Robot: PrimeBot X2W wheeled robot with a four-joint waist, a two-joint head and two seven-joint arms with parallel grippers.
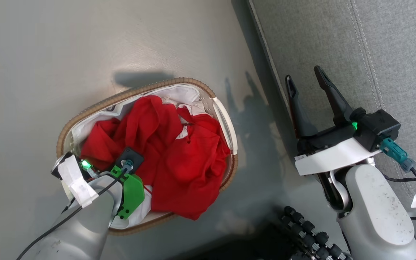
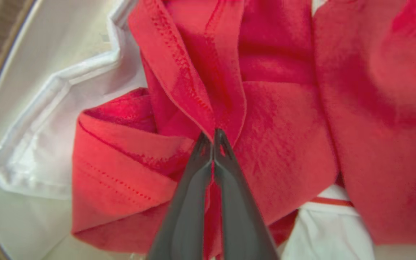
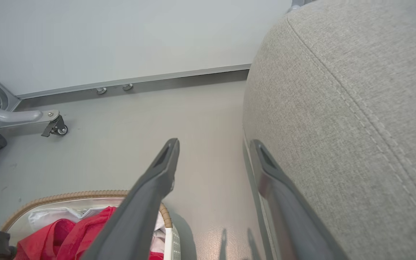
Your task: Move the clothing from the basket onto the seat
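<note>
**Head view.** Basket (image 1: 85,112) sits on the floor (image 1: 49,54), its long axis slanting from lower left to upper right. The clothing (image 1: 179,159) is heaped inside, with one red edge spilling over the near rim. Seat (image 1: 338,36) lies to the robot's right of the basket, a strip of floor between them. Left arm (image 1: 85,220) reaches steeply down into the basket's near-left end, wrist over the heap, fingers hidden beneath it. Right gripper (image 1: 303,77) hangs at the seat's edge, fingers spread wide, holding nothing.

**Left wrist view.** Left gripper (image 2: 213,139) has its tips pressed together, pinching a raised fold of red cloth. Red shows in the slit lower down. White liner (image 2: 42,151) lies alongside, not caught.

**Right wrist view.** Fingers point forward and wide apart, one over floor, the other before the seat's rounded side. Contact is unclear.

**Judgement.** The carry goes up and rightward across the gap. The left arm has the cloth, the right is nearer the seat. Loose fabric will likely trail, so the lift must clear the rim.
</note>
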